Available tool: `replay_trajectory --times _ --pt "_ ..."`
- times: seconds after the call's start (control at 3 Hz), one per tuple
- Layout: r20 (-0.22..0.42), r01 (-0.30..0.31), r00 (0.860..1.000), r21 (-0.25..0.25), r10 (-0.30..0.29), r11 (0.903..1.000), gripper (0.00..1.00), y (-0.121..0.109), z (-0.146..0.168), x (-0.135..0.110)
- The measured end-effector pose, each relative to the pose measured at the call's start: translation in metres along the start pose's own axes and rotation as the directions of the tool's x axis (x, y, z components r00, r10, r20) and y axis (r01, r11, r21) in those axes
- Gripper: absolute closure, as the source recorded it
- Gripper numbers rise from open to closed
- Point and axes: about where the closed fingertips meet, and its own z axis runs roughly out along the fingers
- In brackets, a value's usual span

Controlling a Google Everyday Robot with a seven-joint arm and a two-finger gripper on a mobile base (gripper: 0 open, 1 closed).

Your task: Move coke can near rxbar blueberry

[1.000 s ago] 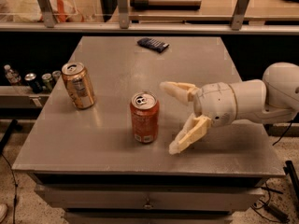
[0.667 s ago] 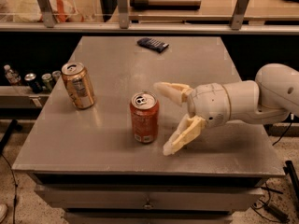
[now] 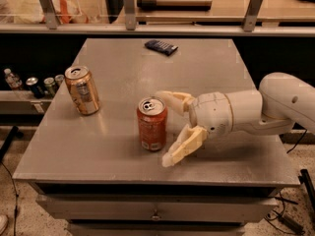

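Note:
The coke can (image 3: 152, 124), red-orange with a silver top, stands upright near the middle front of the grey table (image 3: 206, 77). The rxbar blueberry (image 3: 161, 46), a flat dark navy wrapper, lies at the table's far edge, well behind the can. My gripper (image 3: 167, 127) comes in from the right, open, with one cream finger behind the can's right side and the other lower and in front right of it. The can sits just left of the gap between the fingers, close to them.
A gold/tan can (image 3: 82, 90) stands upright at the left of the table. Bottles and cans (image 3: 34, 85) sit on a low shelf beyond the left edge. A counter with metal posts (image 3: 129, 6) runs behind the table.
My gripper has moved left toward the coke can, its open fingers now right beside it. The can and the other things have not moved.

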Motion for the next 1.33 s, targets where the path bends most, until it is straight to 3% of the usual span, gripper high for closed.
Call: replay_trajectory --times 0.67,1.33 --pt "-0.019 -0.042 0.999 0.095 0.044 0.9946 0.00 -0.005 0.006 0.011" --pt "-0.002 -0.059 0.998 0.144 0.060 0.9879 0.42 -0.011 0.005 0.017"
